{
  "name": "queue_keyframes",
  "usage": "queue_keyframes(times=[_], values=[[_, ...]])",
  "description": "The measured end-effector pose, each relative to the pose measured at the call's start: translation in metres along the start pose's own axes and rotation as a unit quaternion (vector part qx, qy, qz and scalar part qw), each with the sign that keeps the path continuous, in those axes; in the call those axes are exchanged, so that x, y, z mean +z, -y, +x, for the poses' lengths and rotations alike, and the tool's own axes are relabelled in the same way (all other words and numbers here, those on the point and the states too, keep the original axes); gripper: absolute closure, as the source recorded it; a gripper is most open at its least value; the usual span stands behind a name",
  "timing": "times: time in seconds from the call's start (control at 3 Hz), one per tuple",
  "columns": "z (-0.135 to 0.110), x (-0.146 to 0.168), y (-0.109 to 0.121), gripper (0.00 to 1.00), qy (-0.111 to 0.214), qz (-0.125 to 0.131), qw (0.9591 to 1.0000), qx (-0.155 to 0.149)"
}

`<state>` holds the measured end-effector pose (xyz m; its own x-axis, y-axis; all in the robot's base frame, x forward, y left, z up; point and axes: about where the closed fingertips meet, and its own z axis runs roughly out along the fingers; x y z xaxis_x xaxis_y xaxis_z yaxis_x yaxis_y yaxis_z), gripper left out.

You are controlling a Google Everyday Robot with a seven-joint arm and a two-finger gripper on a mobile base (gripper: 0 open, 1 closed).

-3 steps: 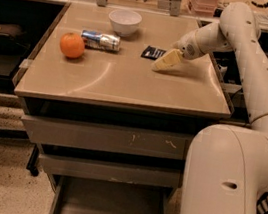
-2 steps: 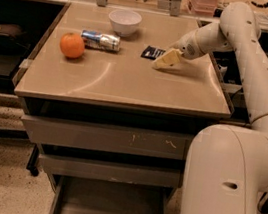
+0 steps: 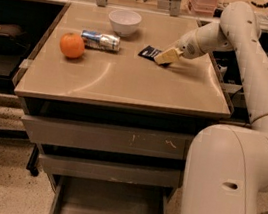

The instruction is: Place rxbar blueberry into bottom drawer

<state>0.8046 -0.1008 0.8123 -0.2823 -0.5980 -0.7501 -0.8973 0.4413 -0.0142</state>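
The rxbar blueberry point(image 3: 147, 52) is a small dark navy wrapper lying flat on the cabinet's tan top point(image 3: 127, 83), right of the middle. My gripper point(image 3: 164, 56) reaches in from the right and sits low on the bar's right end, hiding part of it. The bottom drawer point(image 3: 107, 208) is pulled open at the bottom of the view, and its flat grey floor shows nothing on it.
An orange point(image 3: 72, 45) lies at the left. A silvery-blue can point(image 3: 100, 40) lies on its side beside it, and a white bowl point(image 3: 124, 22) stands at the back. Two closed upper drawers point(image 3: 104, 137) sit above the open one. My white arm point(image 3: 237, 161) fills the right side.
My gripper has edged slightly up and left toward the bar. The bar has shifted slightly left and turned; the other objects have not moved.
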Motion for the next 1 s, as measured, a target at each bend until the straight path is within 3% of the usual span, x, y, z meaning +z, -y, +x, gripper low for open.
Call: queue_keyframes(times=[0.33, 0.67, 1.0], values=[[0.000, 0.000, 0.000, 1.00, 0.000, 0.000, 1.0000, 0.000], [-0.002, -0.002, 0.000, 1.00, 0.000, 0.000, 1.0000, 0.000], [0.001, -0.009, -0.011, 1.00, 0.020, -0.008, 0.9998, 0.000]])
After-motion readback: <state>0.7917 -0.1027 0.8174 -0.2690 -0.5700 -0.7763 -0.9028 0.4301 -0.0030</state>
